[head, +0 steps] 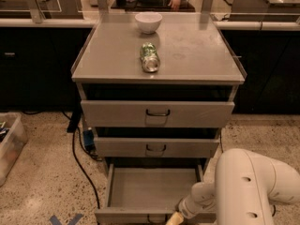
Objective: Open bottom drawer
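the bottom drawer (154, 187), lowest of three in the grey cabinet (201, 55), stands well out toward the camera, its plain inside showing. the gripper (174, 218) sits at the drawer's front edge, just right of the centre handle (154, 217). whether it is open or gripping cannot be told. the drawer's travel runs straight toward the camera.

I lose the tan-tipped gripper (174, 218) of the white plastic arm (248, 186) at the frame's bottom edge, right of centre; the same edge crops the open grey metal bottom drawer's (152, 187) front.
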Controlling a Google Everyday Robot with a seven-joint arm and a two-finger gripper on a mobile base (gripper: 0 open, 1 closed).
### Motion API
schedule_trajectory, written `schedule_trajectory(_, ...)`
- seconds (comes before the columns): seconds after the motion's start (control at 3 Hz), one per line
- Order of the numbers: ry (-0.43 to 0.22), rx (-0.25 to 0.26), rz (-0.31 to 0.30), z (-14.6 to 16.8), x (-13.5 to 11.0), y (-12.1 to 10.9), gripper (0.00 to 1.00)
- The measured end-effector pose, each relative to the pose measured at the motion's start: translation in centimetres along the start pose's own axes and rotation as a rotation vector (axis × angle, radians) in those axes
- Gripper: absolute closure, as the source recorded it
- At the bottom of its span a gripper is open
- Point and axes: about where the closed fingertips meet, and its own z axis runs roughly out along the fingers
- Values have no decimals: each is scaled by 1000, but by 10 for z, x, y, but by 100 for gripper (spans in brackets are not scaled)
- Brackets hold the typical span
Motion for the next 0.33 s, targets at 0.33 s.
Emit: schedule_trajectory(0.33, 0, 0, 0, 0, 0, 0, 0)
